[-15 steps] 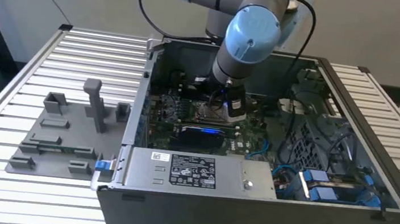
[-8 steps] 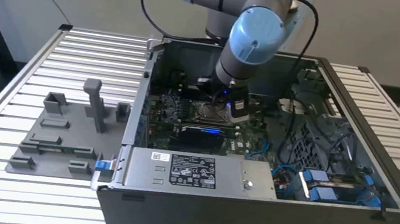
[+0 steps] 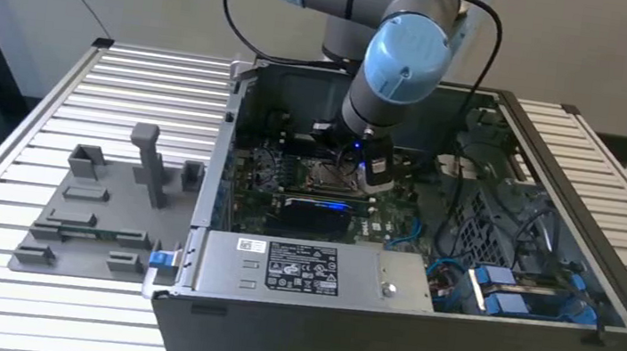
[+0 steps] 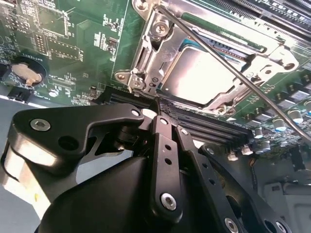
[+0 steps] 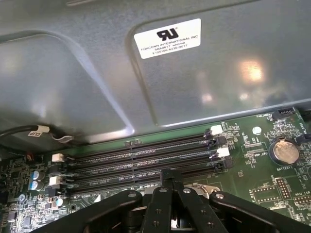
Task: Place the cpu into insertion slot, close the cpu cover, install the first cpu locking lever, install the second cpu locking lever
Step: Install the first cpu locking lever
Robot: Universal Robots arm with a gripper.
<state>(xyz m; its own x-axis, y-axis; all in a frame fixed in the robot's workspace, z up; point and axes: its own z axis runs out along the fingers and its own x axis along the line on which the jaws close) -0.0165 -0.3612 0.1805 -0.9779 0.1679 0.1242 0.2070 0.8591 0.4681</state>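
Closest to my wrist cameras is the black metal gripper (image 4: 155, 103), its fingers drawn together to a narrow tip with nothing visible between them. From the exterior view I see the pale slatted metal table (image 3: 120, 89) carrying the open dark grey computer case (image 3: 412, 349). A grey plastic fixture tray (image 3: 80, 228) lies at nine o'clock from the case. The arm enters the case from twelve o'clock and reaches down over the green circuit board (image 4: 82, 43).

In the first wrist view, the long black memory slots (image 5: 146, 158) run just past the fingertips. In the second wrist view, the tip sits just beside one corner of the square silver-rimmed insertion slot (image 4: 146, 53); I cannot tell whether it touches. The flat square cpu (image 4: 199, 77) lies inside that slot, shining under the light, with the silver metal cover frame (image 4: 282, 51) down around it. A thin steel wire locking lever (image 4: 233, 73) crosses diagonally above the chip. A round silver coin battery (image 4: 26, 73) sits well apart on the board.
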